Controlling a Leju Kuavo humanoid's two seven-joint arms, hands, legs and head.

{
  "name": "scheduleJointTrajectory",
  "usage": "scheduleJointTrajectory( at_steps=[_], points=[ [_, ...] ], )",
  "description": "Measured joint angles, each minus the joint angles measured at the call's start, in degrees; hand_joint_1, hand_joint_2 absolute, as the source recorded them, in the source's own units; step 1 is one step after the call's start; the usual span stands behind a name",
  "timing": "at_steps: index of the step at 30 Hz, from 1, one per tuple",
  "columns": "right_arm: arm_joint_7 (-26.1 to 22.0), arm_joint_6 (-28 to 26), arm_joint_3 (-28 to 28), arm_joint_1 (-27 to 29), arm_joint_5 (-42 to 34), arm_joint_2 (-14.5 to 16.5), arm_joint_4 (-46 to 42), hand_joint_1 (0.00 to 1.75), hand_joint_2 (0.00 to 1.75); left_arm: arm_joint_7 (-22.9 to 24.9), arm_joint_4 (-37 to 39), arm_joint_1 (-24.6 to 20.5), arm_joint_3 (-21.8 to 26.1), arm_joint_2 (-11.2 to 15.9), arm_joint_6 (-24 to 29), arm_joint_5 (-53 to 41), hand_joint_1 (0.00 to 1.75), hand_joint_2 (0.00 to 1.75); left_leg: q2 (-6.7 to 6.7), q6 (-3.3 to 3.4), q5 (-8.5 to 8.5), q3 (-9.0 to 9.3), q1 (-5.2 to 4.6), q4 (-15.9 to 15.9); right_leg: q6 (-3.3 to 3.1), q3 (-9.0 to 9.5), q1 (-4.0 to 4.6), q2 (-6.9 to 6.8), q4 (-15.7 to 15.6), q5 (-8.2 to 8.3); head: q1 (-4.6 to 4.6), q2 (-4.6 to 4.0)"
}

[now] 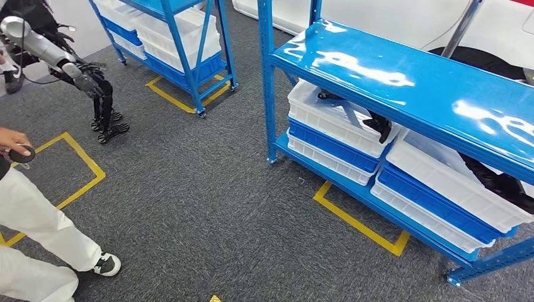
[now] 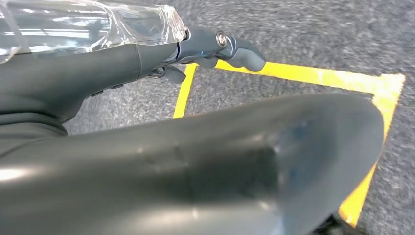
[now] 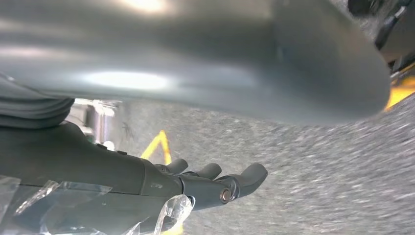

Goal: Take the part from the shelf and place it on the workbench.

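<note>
Where the head view looks down on grey carpet, a blue shelf (image 1: 403, 82) fills the right half of frame w/ white bins (image 1: 337, 119) on its lower level; a dark part (image 1: 378, 123) sits in the bin at centre-right. A second shelf (image 1: 182, 38) stands at top left, a person's leg (image 1: 44, 220) lower left. Left wrist view: left hand (image 2: 195, 46) over yellow floor tape (image 2: 303, 74), fingers apart, grasping nothing. Right wrist view: right hand (image 3: 205, 183) likewise released, fingers apart, holding nothing.

My thumb (image 2: 205, 166) fills and hides much of the floor. Dark parts (image 1: 497, 182) in the right bin (image 1: 441, 182) run off the edge, too indistinct to identify.
</note>
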Motion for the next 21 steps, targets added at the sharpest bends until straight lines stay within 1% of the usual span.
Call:
scheduleJointTrajectory(
  at_steps=[1,2,3,4,5,6,7,8,9,10,11,12,13,14,15,16,17,18,19,20,21],
  points=[
    [0.1,0.0,0.0,0.0,0.0,0.0,0.0,0.0,0.0,0.0,0.0,0.1,0.0,0.0,0.0,0.0,0.0,0.0,-0.85,-0.06,-2.06,-2.11,0.01,4.5,-0.22,-0.13,0.04,0.7,0.0,0.1,-0.01,0.0],
    [0.1,0.0,0.0,0.0,0.0,0.0,0.0,0.0,0.0,0.0,0.0,0.3,0.0,0.0,0.0,0.0,0.0,0.0,-1.23,-0.06,-3.34,-3.96,0.01,8.3,-0.34,-0.26,0.09,1.51,0.0,0.17,-0.02,0.0],
    [0.1,0.0,0.0,0.0,0.0,0.0,0.0,0.0,0.0,0.0,0.0,0.4,0.0,0.0,0.0,0.0,0.0,0.0,-1.42,0.03,-3.53,-4.99,0.0,10.2,-0.4,-0.33,0.16,2.36,0.0,0.24,-0.03,0.0],
    [0.1,0.0,0.0,0.0,-0.1,0.0,0.0,0.0,0.0,0.0,0.0,0.5,0.0,0.0,0.0,0.0,0.0,0.0,-1.57,0.24,-2.5,-4.82,-0.02,9.5,-0.41,-0.34,0.23,3.23,0.0,0.31,-0.03,0.0],
    [0.1,0.0,0.0,0.1,-0.1,0.0,0.0,0.0,0.0,0.1,0.0,0.5,0.0,0.0,0.0,0.0,0.0,0.0,-1.92,0.56,-0.53,-3.57,-0.06,6.5,-0.36,-0.31,0.27,4.1,0.0,0.38,-0.03,0.0],
    [0.2,0.0,0.0,0.1,-0.1,0.0,0.0,0.0,0.0,0.1,0.0,0.5,0.0,0.0,0.0,0.0,0.0,0.0,-2.81,0.99,1.88,-1.56,-0.15,2.0,-0.27,-0.28,0.3,4.94,0.0,0.45,-0.03,0.0],
    [0.2,0.0,0.0,0.1,-0.1,0.0,0.0,0.0,0.0,0.1,0.0,0.4,0.0,0.0,0.0,0.0,0.0,0.0,-4.11,1.47,3.71,0.41,-0.24,-2.5,-0.12,-0.32,0.39,5.67,0.1,0.52,-0.02,0.0],
    [0.2,0.0,0.0,0.1,-0.1,0.0,0.0,0.0,0.0,0.1,0.0,0.4,0.0,0.0,0.0,0.0,0.0,0.0,-5.13,1.76,4.88,1.78,-0.33,-5.7,0.07,-0.43,0.41,6.32,0.1,0.61,-0.02,0.0],
    [0.2,0.0,0.0,0.1,-0.1,0.0,0.0,0.0,0.0,0.1,0.0,0.3,0.0,0.0,0.0,0.0,0.0,0.0,-5.8,1.96,5.38,2.52,-0.47,-7.6,0.32,-0.6,0.38,6.84,0.1,0.71,-0.02,0.0],
    [0.2,0.0,0.0,0.1,-0.1,0.0,0.0,0.0,0.0,0.1,0.0,0.3,0.0,0.0,0.0,0.0,0.0,0.0,-5.79,2.03,5.31,2.68,-0.6,-8.2,0.64,-0.8,0.31,7.35,0.1,0.83,-0.02,0.0],
    [0.2,0.0,0.0,0.1,-0.1,0.0,0.0,0.0,0.0,0.1,0.0,0.3,0.0,0.0,0.0,0.0,0.0,0.0,-5.18,2.11,5.48,2.67,-0.57,-8.3,1.01,-0.99,0.25,7.85,0.0,0.96,-0.02,0.0],
    [0.2,0.0,0.0,0.2,-0.1,-0.1,0.0,0.0,0.0,0.1,0.0,0.3,0.0,-0.1,0.0,-0.1,0.0,0.0,-4.57,2.33,5.7,2.73,-0.52,-8.5,1.31,-1.2,0.21,7.44,0.2,0.87,-0.02,0.0],
    [0.2,0.0,0.0,0.2,-0.2,-0.2,0.1,0.0,0.0,0.1,0.0,0.3,0.0,-0.2,-0.1,-0.1,0.0,0.0,-3.97,2.63,5.92,2.76,-0.39,-8.8,1.57,-1.64,0.29,6.27,1.0,0.25,0.07,0.0],
    [0.2,0.0,0.0,0.2,-0.2,-0.2,0.1,0.0,0.0,0.2,0.0,0.3,0.0,-0.3,-0.1,-0.1,0.0,0.0,-3.29,2.93,6.14,2.78,-0.25,-9.0,1.76,-2.57,0.36,4.66,3.0,-1.07,0.15,0.0],
    [0.2,0.0,0.0,0.2,-0.3,-0.3,0.1,0.0,0.0,0.2,0.0,0.3,0.0,-0.3,-0.2,-0.1,0.0,0.0,-2.53,3.12,6.22,2.76,-0.28,-9.1,1.88,-4.06,0.32,2.82,6.3,-3.02,0.22,0.0],
    [0.1,0.0,0.0,0.1,-0.3,-0.3,0.1,0.0,0.0,0.2,0.0,0.4,0.0,-0.3,-0.2,-0.1,0.0,0.0,-1.75,3.26,6.21,2.71,-0.32,-9.1,2.07,-5.97,0.3,1.72,10.4,-5.14,0.3,0.0],
    [0.1,0.0,0.0,0.1,-0.4,-0.2,0.1,0.0,0.0,0.2,0.0,0.6,0.0,-0.3,-0.2,-0.1,0.0,0.0,-0.86,3.29,6.19,2.68,-0.37,-9.1,2.26,-7.76,0.18,1.28,14.2,-6.75,0.3,0.0],
    [0.1,0.0,0.0,0.1,-0.4,-0.2,0.1,0.0,0.0,0.2,0.0,0.7,0.0,-0.3,-0.2,-0.1,0.0,0.0,-0.01,3.27,6.16,2.66,-0.38,-9.1,2.44,-8.83,0.1,1.07,16.6,-7.36,0.3,0.0],
    [0.1,-0.1,0.0,0.2,-0.4,-0.2,0.1,0.0,0.0,0.2,0.0,0.7,0.0,-0.3,-0.2,-0.2,0.0,0.0,0.74,3.21,6.11,2.66,-0.34,-9.1,2.61,-8.78,-0.01,0.9,16.8,-6.87,0.3,0.0],
    [0.1,-0.1,0.0,0.2,-0.5,-0.3,0.1,0.0,0.0,0.2,0.0,0.7,0.0,-0.3,-0.3,-0.2,0.0,0.0,1.42,3.07,6.02,2.73,-0.25,-9.0,2.77,-7.47,-0.15,0.52,14.5,-5.37,0.3,0.0],
    [0.1,-0.2,0.0,0.2,-0.5,-0.3,0.1,0.0,0.0,0.2,0.0,0.6,0.0,-0.3,-0.3,-0.3,0.0,0.0,2.0,2.84,5.89,2.88,-0.18,-9.0,2.92,-5.19,-0.29,-0.46,10.6,-3.41,0.31,0.0]
  ],
)
